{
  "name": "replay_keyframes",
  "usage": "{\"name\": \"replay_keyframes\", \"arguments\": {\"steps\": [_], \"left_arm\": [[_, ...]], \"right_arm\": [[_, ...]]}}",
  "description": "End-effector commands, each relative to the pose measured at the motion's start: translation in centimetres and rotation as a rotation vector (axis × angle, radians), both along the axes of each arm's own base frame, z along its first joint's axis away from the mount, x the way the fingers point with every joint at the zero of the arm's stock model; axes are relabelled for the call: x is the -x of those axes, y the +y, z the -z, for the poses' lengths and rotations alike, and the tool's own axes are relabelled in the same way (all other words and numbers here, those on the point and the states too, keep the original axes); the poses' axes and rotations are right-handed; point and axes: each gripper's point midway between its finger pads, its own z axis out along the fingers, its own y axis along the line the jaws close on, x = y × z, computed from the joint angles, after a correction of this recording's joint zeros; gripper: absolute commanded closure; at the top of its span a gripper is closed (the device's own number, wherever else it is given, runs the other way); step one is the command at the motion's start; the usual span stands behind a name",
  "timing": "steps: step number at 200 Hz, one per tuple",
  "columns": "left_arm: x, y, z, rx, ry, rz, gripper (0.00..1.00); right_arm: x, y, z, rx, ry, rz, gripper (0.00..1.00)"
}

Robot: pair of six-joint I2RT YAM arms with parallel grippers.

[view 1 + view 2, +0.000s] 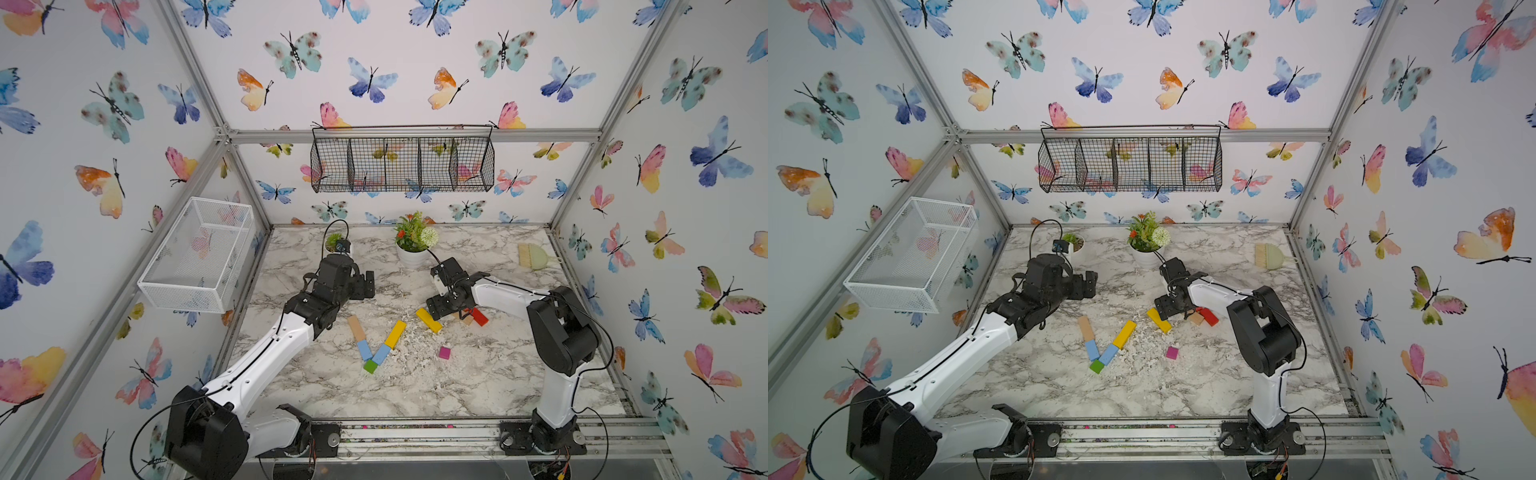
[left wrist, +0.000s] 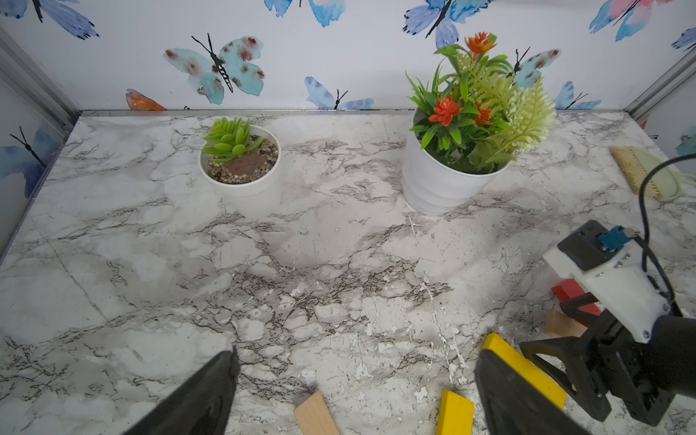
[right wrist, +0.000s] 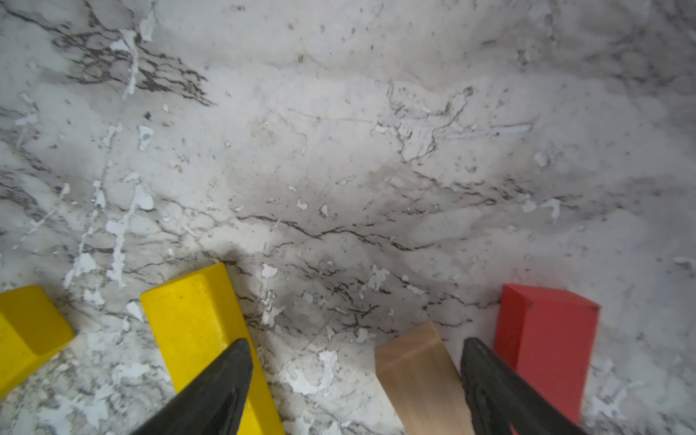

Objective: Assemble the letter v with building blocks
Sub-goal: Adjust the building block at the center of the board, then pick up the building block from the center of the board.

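In both top views a partial letter v lies mid-table: a green cube point(image 1: 370, 366) at the tip, a light blue block point(image 1: 364, 350) and a tan bar point(image 1: 356, 327) on one arm, a light blue block point(image 1: 381, 353) and a yellow bar point(image 1: 395, 334) on the other. A loose yellow bar point(image 1: 429, 320), a tan block point(image 1: 467, 319), a red block point(image 1: 479, 316) and a magenta cube point(image 1: 444, 353) lie to the right. My right gripper point(image 3: 356, 344) is open low over the table, one finger over the loose yellow bar point(image 3: 203, 331), the other between the tan block point(image 3: 418, 369) and the red block point(image 3: 546, 339). My left gripper point(image 2: 356, 361) hangs open and empty behind the V.
A small succulent pot point(image 2: 241, 162) and a larger flower pot point(image 2: 444, 180) stand at the back. A hand brush point(image 1: 534, 255) lies back right. A white mesh basket point(image 1: 199, 253) hangs on the left wall and a black wire basket point(image 1: 403, 160) on the back wall.
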Motion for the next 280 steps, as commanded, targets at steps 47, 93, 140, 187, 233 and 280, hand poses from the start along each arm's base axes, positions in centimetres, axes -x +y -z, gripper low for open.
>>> {"name": "replay_keyframes", "arguments": {"steps": [47, 93, 140, 187, 233, 280], "left_arm": [[0.1, 0.2, -0.3, 0.017, -0.012, 0.004, 0.02], [0.1, 0.1, -0.5, 0.018, -0.015, 0.005, 0.02], [0.1, 0.1, -0.5, 0.020, -0.015, 0.008, 0.02], [0.1, 0.0, -0.4, 0.021, -0.013, 0.011, 0.02], [0.1, 0.0, -0.5, 0.025, -0.012, 0.013, 0.02], [0.2, -0.1, -0.5, 0.028, -0.013, 0.017, 0.01]], "right_arm": [[3.2, -1.2, 1.1, -0.034, 0.073, 0.035, 0.11], [4.0, -2.4, 0.8, -0.017, 0.072, 0.085, 0.10], [5.1, -3.6, 0.5, -0.007, 0.081, 0.132, 0.10], [3.7, -4.5, -2.6, 0.016, -0.023, 0.160, 0.10], [0.2, -5.3, -3.0, 0.095, -0.080, 0.187, 0.09], [-2.1, -6.9, -1.9, 0.169, -0.100, 0.245, 0.09]]}}
